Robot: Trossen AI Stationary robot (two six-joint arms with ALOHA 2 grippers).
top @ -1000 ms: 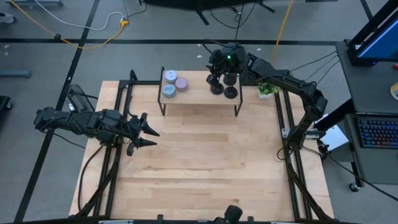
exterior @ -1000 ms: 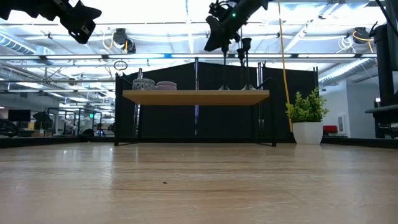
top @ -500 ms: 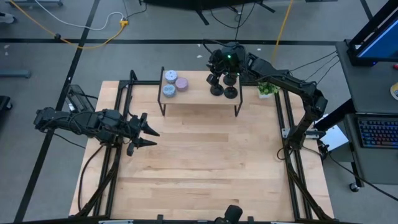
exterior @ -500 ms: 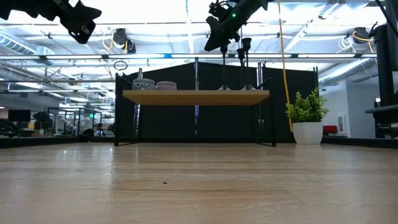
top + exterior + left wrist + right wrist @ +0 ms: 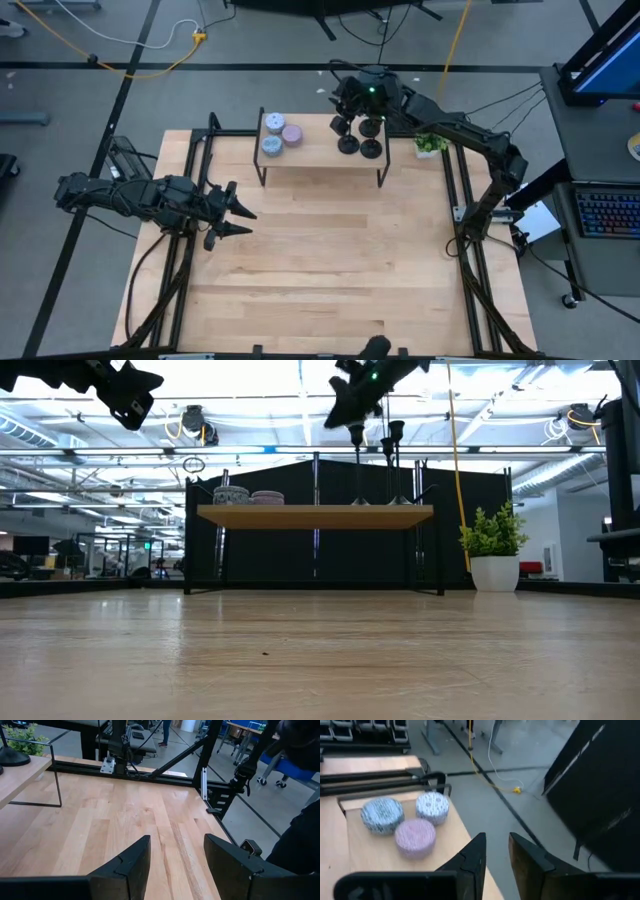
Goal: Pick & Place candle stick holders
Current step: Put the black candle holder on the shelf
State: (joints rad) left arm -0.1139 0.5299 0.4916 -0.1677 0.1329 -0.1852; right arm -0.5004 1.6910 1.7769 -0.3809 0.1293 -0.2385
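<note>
**Right gripper poised above shelf holders; left arm idle**

The right gripper [image 5: 341, 103] is being held above the back edge of the raised wooden shelf [image 5: 320, 152], just over the group of candle stick holders [image 5: 358, 140]. In the right wrist view its fingers [image 5: 473, 855] are being shown with only a narrow gap between them, and nothing is being gripped in that gap. From the low view the right gripper [image 5: 345, 405] is being seen clear above the cup tops, with no contact observed.

The candle stick holders are being found at the right end of the shelf, close together, disc bases flat on the board. In the low view their thin stems [image 5: 358, 465] are being seen upright, long axis vertical, cups pointing up. Two stems are clearly made out there; the exact count cannot be told from that view.

Three round candle tins [image 5: 278, 135] are being noted at the left end of the shelf, well apart from the holders. A small potted plant [image 5: 429, 145] is standing just beside the shelf's right end.

The left gripper [image 5: 232, 216] is being held over the table's left side, well apart from the shelf, its fingers [image 5: 125, 865] partly open and holding nothing.
</note>
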